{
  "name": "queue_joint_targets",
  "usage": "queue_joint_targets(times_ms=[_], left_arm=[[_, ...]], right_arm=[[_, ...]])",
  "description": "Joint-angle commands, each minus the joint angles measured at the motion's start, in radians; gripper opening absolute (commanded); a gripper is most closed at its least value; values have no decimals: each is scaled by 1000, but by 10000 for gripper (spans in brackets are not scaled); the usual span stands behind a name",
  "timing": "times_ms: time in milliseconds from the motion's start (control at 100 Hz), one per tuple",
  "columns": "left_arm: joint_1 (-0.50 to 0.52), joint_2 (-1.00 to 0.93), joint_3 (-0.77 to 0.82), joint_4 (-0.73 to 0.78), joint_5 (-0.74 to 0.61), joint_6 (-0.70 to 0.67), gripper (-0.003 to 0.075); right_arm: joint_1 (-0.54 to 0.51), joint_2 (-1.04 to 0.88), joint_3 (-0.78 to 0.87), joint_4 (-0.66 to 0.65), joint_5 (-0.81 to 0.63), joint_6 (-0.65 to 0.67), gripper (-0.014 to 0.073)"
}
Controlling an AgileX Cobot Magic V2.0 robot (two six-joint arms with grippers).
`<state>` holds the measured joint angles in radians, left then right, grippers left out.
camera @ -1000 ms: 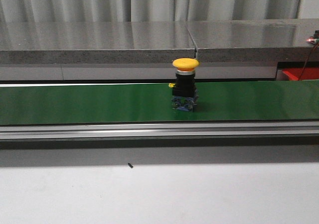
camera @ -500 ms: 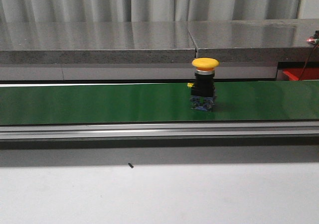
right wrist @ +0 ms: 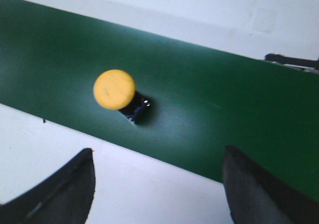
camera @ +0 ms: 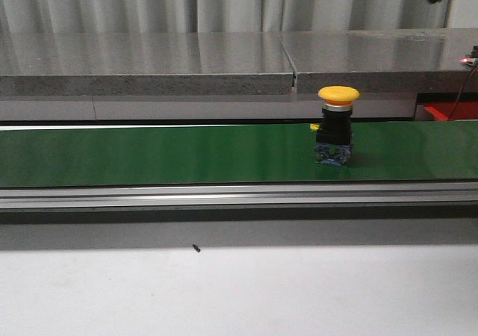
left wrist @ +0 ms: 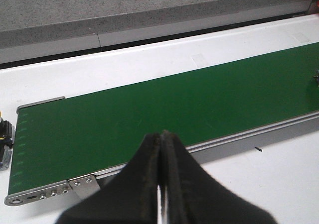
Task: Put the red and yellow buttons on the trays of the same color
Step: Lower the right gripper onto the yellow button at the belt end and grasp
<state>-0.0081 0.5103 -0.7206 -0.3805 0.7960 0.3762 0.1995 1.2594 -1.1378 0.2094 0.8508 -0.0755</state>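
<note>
Right now the yellow button stands upright on the green conveyor belt, toward its right end. Hovering above, the right gripper is spread wide; best to centre over the cap, descend straight, then close. The left gripper is pressed together, idle
</note>
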Motion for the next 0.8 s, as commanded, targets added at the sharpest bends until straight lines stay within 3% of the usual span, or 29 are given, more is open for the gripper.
queue_joint_targets(times_ms=[0,350,790], left_arm=[[-9,6,-25,-27,-72,2,-20],[-9,6,-25,-27,-72,2,-20],[-9,6,-25,-27,-72,2,-20]], right_arm=[[34,30,-25,-16,-45,56,538],[64,158,-31,-102,-105,256,538],[74,271,-114,-105,-95,259,538]])
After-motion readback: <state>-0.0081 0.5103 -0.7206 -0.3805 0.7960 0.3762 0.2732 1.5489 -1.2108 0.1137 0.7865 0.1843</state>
